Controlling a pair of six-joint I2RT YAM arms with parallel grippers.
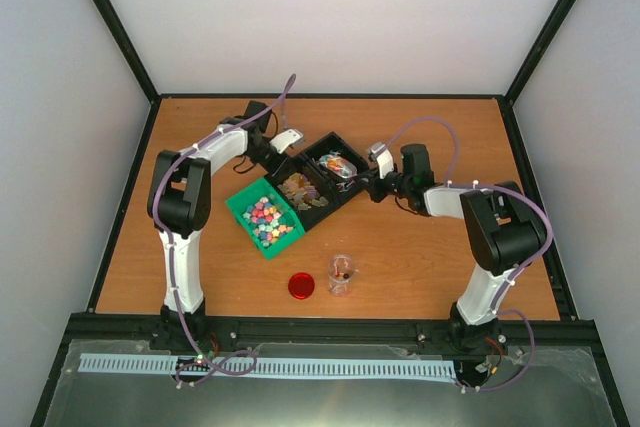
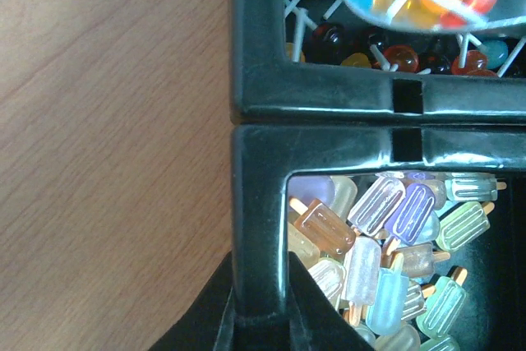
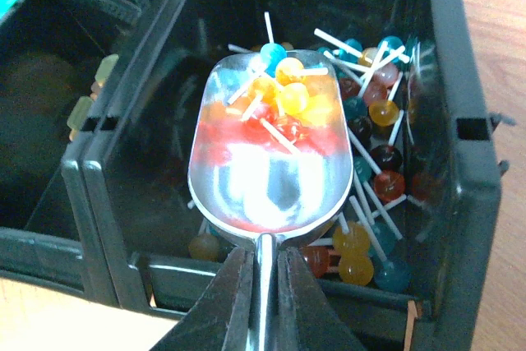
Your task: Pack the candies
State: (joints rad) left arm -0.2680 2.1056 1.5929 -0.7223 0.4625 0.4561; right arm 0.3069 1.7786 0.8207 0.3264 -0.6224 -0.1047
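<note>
The candies (image 1: 264, 219), tiny pastel lumps, fill a green bin (image 1: 243, 198) left of centre. My right gripper (image 3: 265, 285) is shut on the handle of a metal scoop (image 3: 271, 178). The scoop holds several small lollipops (image 3: 279, 92) just above the lollipop-filled black bin (image 3: 464, 187). In the top view this gripper (image 1: 368, 185) is at that bin's right side, with the scoop (image 1: 340, 167) over it. My left gripper (image 2: 261, 310) is shut on the wall (image 2: 261, 228) of the neighbouring black bin of popsicle sweets (image 2: 386, 236). It shows in the top view (image 1: 283, 155) at the back, near where the two black bins meet.
A small clear jar (image 1: 341, 274) stands open near the front, with its red lid (image 1: 301, 286) lying to its left. The two black bins (image 1: 322, 209) sit side by side against the green bin. Bare wooden table (image 1: 440, 267) lies around them.
</note>
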